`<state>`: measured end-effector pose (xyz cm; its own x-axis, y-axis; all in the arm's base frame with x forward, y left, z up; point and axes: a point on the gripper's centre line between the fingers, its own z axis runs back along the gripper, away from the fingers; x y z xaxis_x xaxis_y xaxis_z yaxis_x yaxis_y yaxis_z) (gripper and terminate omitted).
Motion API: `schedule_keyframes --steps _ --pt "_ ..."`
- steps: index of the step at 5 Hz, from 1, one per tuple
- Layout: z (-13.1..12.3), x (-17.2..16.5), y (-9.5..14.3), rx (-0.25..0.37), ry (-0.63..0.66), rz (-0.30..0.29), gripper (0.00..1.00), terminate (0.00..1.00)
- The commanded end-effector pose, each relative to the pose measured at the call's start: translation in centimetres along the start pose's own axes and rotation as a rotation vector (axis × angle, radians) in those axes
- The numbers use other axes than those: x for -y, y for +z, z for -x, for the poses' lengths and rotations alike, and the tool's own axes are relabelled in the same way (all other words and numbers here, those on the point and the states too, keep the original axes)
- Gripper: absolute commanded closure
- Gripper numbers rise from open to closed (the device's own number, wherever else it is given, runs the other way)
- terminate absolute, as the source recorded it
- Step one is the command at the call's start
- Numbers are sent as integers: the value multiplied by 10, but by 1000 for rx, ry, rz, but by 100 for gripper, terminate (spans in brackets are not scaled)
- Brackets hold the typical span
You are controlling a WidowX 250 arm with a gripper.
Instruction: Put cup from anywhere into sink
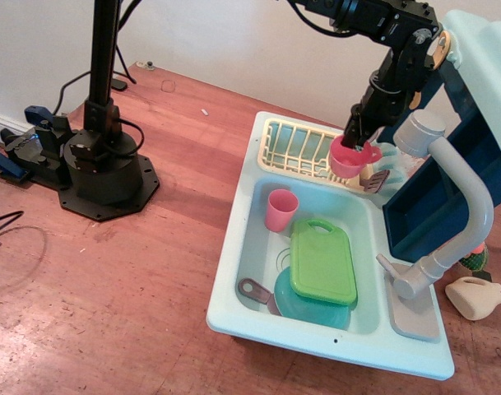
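Fingers (354, 138): you are gripping the cup (347, 156) by its rim, so it is hanging just below them, mouth up.
Cup: you are holding it above the rack (295, 148), clear of the slots.
Sink (234, 263): basin is lying below and left of the fingers; tumbler (280, 211) and board (322, 260) are crowding it, so aim between.
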<state>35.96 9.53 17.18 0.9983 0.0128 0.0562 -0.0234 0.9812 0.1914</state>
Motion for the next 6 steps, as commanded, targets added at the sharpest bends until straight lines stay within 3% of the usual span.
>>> schedule_keyframes --steps 1,2,4,5,6 --pt "-6 32 18 112 -75 84 100 0" --pt "-1 60 13 155 -91 167 100 0" --pt "24 89 4 142 -135 239 100 0" --pt "31 94 3 116 -132 233 100 0" --pt "31 92 5 106 -136 235 0 100"
